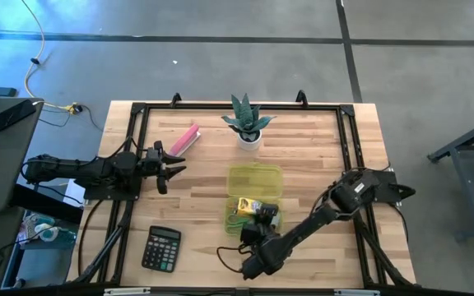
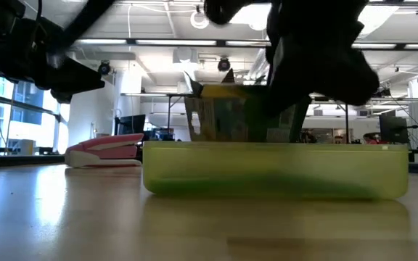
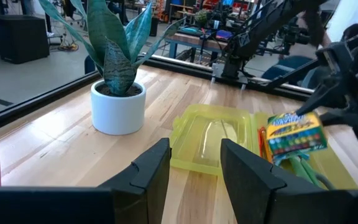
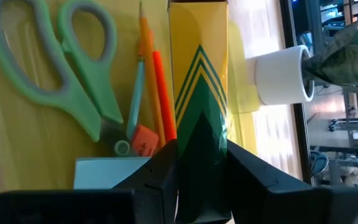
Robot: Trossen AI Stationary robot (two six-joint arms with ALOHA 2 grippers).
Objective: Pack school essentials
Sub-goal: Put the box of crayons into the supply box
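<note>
A yellow-green case [image 1: 254, 182] lies open mid-table, its lid flat on the far side. Its tray holds green-handled scissors [image 4: 61, 62], an orange pencil [image 4: 146, 62], a red-orange pen [image 4: 164, 93], a green pencil [image 4: 135, 93] and a light-blue note pad [image 4: 104, 171]. My right gripper [image 1: 262, 219] is shut on a yellow-and-green crayon box [image 4: 197, 68] over that tray. My left gripper [image 1: 171, 167] waits open near the table's left edge, pointing level toward the case [image 3: 210, 137]. My right gripper pinches the crayon box near one end [image 4: 199, 134] between its two fingers [image 4: 161, 167], one on each long side. The fingers slant down from the table's near right side and lie along the box. The box [image 3: 294, 137] sits tilted over the tray; I cannot tell whether it touches the contents.
A potted plant in a white pot [image 1: 249, 136] stands just beyond the case. A pink oblong bar [image 1: 185, 138] lies at the far left, and a black calculator [image 1: 161, 248] near the front left. Bare wood lies between calculator and case.
</note>
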